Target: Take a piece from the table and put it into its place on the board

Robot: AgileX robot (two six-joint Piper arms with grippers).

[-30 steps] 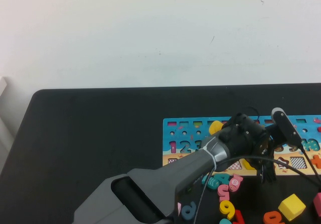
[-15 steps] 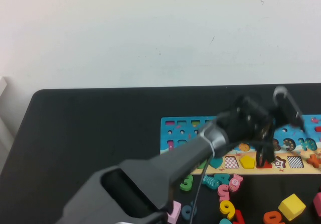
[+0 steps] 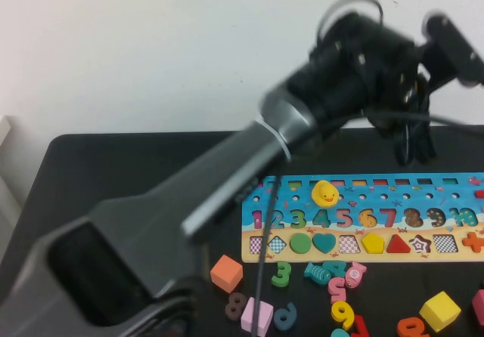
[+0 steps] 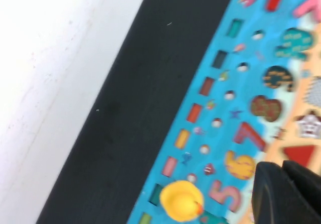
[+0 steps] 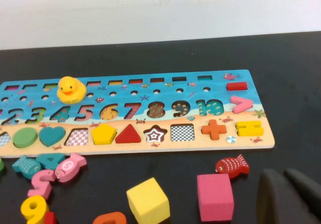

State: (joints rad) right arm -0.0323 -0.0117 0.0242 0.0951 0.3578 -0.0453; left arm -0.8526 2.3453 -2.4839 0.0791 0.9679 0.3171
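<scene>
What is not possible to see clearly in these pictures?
- High view: left gripper, shut, hangs high above the board; its arm hides part of the table.
- Right wrist view: right gripper, near the pink cube, is cut off by the picture's edge.
- Left wrist view: the board runs off the frame.

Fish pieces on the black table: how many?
3: teal fish and pink fish side by side near the board's heart; red fish near its plus. Others may be hidden. Left gripper, jaws shut, hangs above the board; right gripper sits by the pink cube.
</scene>
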